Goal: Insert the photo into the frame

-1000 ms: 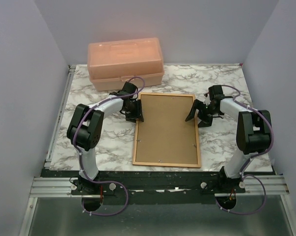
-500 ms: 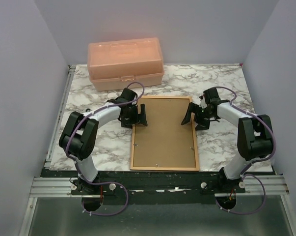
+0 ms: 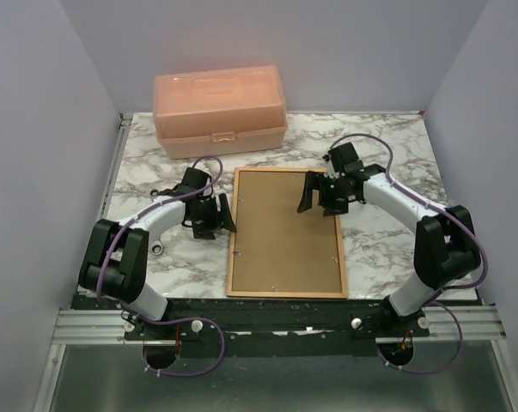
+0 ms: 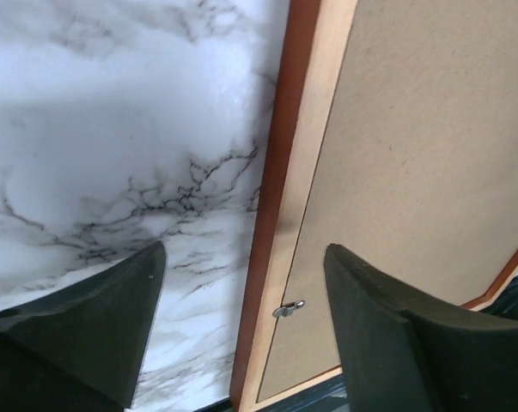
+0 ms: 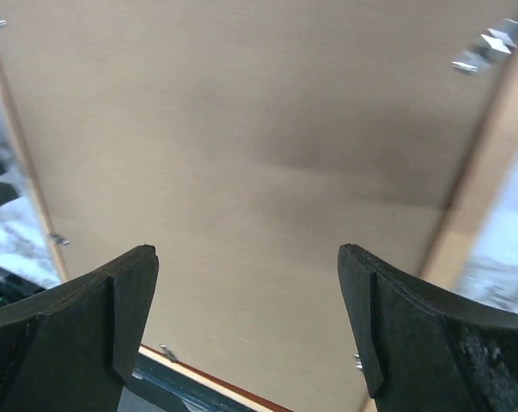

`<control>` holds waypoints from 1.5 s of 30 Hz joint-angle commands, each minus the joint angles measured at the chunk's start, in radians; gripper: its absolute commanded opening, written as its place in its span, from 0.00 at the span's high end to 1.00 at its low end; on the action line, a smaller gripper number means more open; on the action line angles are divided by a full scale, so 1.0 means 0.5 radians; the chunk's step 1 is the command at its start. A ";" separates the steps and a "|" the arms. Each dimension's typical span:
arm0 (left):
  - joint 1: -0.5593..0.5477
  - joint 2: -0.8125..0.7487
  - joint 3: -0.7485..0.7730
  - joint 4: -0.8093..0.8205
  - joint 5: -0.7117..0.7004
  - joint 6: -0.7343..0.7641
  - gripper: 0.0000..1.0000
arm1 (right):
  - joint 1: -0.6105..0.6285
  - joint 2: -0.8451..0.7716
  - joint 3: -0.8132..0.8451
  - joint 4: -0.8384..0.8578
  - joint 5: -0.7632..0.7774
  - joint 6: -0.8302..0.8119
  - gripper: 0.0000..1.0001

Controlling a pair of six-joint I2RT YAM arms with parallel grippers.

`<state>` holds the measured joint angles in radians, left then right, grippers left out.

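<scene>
The left gripper (image 3: 214, 227) hovers, jaws apart and empty, just left of the thin rectangular wooden frame (image 3: 233, 249), which lies back-up on the white marble-patterned table (image 3: 374, 249) with the flat brown backing board (image 3: 284, 232) seated in it, while the right gripper (image 3: 314, 207) hangs wide open and empty above the board, and the photo shows in no view, so it is probably already under the board, though that cannot be confirmed.

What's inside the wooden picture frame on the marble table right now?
A flat brown backing board fills the thin rectangular wooden frame, with small metal clips at its edge. Anything beneath the board, a photo included, is covered and cannot be seen.
</scene>
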<state>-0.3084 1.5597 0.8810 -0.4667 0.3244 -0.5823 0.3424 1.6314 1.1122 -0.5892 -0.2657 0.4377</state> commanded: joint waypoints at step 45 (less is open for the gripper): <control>0.049 0.148 -0.138 0.082 0.033 0.020 0.67 | 1.316 0.942 0.794 0.186 0.074 0.463 0.53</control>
<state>-0.2729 1.5799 0.8249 -0.4332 0.4068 -0.5869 0.9634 2.0727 1.4876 -0.4503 -0.3119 0.6960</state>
